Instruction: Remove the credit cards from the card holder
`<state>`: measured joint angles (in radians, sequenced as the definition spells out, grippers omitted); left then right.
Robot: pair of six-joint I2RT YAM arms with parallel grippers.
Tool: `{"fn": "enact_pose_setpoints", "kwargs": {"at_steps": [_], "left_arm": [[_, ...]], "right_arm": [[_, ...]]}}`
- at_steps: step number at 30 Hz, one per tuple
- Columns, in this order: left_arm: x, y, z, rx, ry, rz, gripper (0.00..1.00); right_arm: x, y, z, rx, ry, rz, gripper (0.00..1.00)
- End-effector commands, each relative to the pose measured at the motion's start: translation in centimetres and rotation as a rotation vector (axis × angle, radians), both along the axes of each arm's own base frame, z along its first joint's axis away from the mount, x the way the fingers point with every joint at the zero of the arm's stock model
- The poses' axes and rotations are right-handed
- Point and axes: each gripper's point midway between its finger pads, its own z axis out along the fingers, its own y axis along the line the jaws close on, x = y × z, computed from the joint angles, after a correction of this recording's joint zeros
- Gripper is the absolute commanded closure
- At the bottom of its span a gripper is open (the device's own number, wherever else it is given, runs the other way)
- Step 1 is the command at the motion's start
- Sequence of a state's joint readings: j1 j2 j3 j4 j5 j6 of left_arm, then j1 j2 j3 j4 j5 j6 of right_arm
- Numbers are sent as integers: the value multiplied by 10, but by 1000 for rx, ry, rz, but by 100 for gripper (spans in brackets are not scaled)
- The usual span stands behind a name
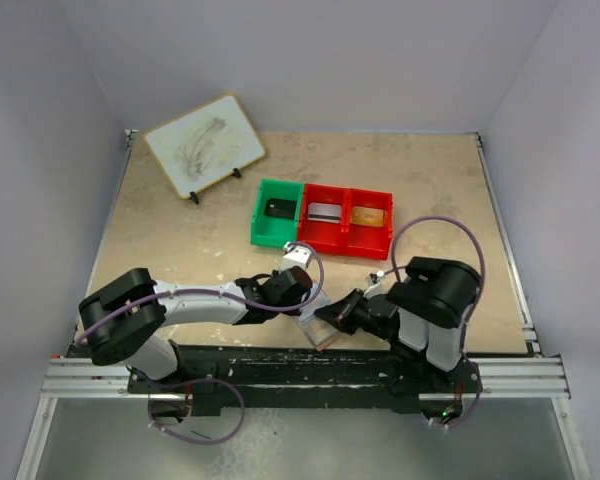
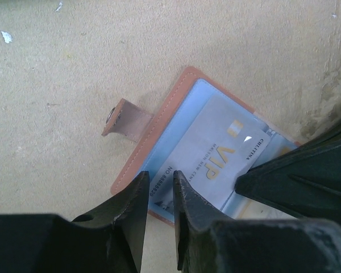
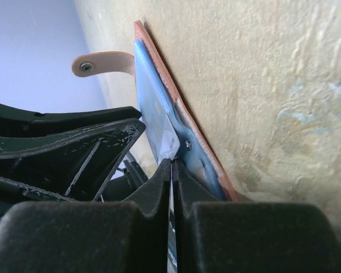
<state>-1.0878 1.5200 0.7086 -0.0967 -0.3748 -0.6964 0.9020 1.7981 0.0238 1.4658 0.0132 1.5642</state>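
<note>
Card holder (image 2: 179, 128), open flat. Right gripper (image 3: 171, 164) clenched on VIP card (image 2: 216, 151) edge. Left gripper (image 2: 159, 177) narrowly parted over holder (whether gripping, cannot tell).

My right fingers (image 2: 307, 176) cover one end of the card (image 2: 210, 151) and that side of the card holder (image 2: 165, 114). My left fingers (image 2: 128, 219) hide its near edge, and whether they grip it I cannot tell. From above, what lies in the red bin (image 1: 340, 245) and the green bin (image 1: 270, 238) is too small to name.
</note>
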Motion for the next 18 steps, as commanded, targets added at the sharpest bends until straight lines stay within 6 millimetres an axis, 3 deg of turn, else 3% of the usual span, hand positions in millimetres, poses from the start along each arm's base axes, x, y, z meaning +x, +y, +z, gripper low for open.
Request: {"fn": "enact_pose_setpoints", "kwargs": {"at_steps": [1,6,12,18], "left_arm": [[7,-7,12,-32,-22,26,79],[6,-6,12,-30,-19,23,80],[7,-7,14,-32,-20,24,80],[4,-13,16,-51,-8,-2,80]], "right_arm": [[0,1,16,106,-67,-2,100],[5,-8,24,106,-112,-11,100],[2,-10,16,73,-94,1,85],[3,-8,16,92,-82,-10,77]]}}
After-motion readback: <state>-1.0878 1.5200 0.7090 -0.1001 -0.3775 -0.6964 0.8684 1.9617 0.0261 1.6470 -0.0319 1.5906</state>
